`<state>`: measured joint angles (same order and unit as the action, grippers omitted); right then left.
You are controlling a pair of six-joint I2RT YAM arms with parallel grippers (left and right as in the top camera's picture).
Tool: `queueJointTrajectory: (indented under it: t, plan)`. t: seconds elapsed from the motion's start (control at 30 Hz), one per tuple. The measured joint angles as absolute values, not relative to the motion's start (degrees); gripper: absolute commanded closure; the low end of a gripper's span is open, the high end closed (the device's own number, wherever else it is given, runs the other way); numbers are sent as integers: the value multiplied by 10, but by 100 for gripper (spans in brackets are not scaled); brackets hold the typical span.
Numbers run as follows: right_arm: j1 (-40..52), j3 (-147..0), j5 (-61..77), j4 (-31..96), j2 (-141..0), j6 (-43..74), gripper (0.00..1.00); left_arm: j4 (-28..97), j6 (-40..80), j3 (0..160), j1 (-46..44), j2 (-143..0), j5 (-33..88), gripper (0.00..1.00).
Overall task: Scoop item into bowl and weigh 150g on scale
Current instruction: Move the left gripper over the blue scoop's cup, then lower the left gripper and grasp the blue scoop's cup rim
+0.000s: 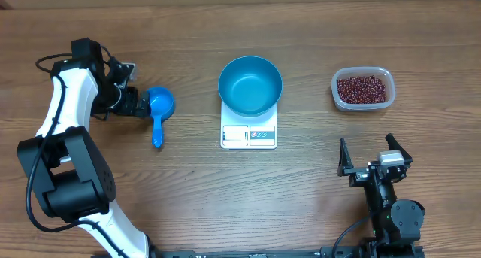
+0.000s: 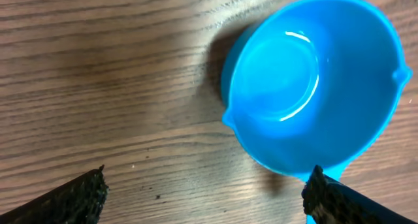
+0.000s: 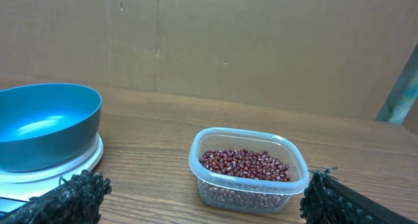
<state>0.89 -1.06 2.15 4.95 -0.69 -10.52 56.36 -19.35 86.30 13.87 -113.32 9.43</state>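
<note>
Beans: all are seen in the clear tub, which stands well to the right of the scale. None are in the bowl, which sits empty on the scale's platform.

Left gripper: well to the left of the scale, jaws fully spread, nothing held. The blue scoop lies flat on the table on that same side, its cup just ahead of the fingertips and its handle pointing toward the front edge.

Right gripper: to the right of the scale and nearer the front edge than the tub, jaws fully spread, nothing held. It faces the tub but stands apart from it.

Relation to beans: the left gripper is on the opposite side of the scale from the beans, well apart. The right gripper is near them, not touching.

Risks, as judged:
- Jaws are lined up on the scoop's cup, not its handle. Closing there may push the scoop away or give a poor scooping hold.
- Carrying the scoop across to the tub passes the bowl. A knock would shift it on the scale.
- The tub is light and may slide under the scoop unless braced.
</note>
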Motion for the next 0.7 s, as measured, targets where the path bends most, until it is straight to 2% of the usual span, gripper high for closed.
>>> queueJointTrajectory:
  t: [0.3, 0.7]
  plan:
    - [9, -11, 22, 50, -7, -105, 0, 541, -108, 863, 138, -1133, 90, 0]
    - [9, -11, 22, 50, -7, -105, 0, 522, -70, 863, 105, -1133, 58, 1]
